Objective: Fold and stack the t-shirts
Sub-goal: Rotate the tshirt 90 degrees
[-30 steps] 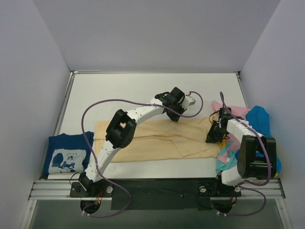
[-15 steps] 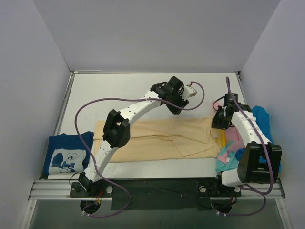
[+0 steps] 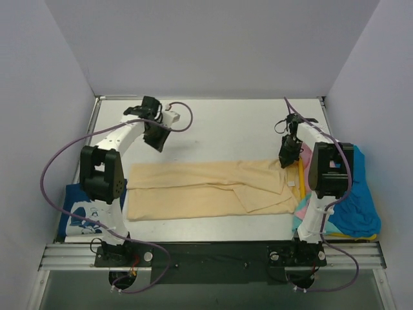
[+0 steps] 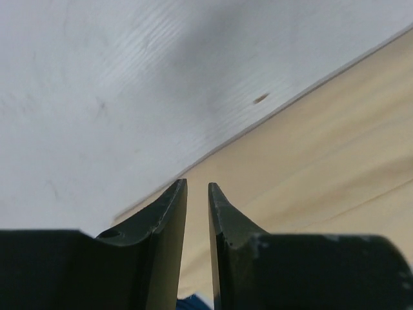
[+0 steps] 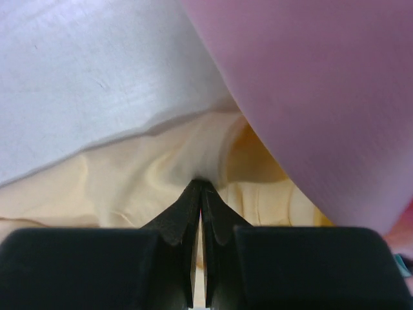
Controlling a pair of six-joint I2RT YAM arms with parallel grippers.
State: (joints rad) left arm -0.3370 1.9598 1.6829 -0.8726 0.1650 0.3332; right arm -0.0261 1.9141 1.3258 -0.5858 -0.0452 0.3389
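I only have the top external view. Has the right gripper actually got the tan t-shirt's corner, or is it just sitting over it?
Observer: The right wrist view shows the right gripper shut, with the tan t-shirt puckered up into its tips: it looks pinched.
Operator: Anything crowding it?
Observer: The pink t-shirt drapes close on one side, outside the jaws.
Operator: And the other arm?
Observer: The left gripper has a narrow gap, nothing in it, over the table near the tan edge.

White table (image 3: 226, 123): tan tee (image 3: 206, 190), navy tee (image 3: 77, 223)
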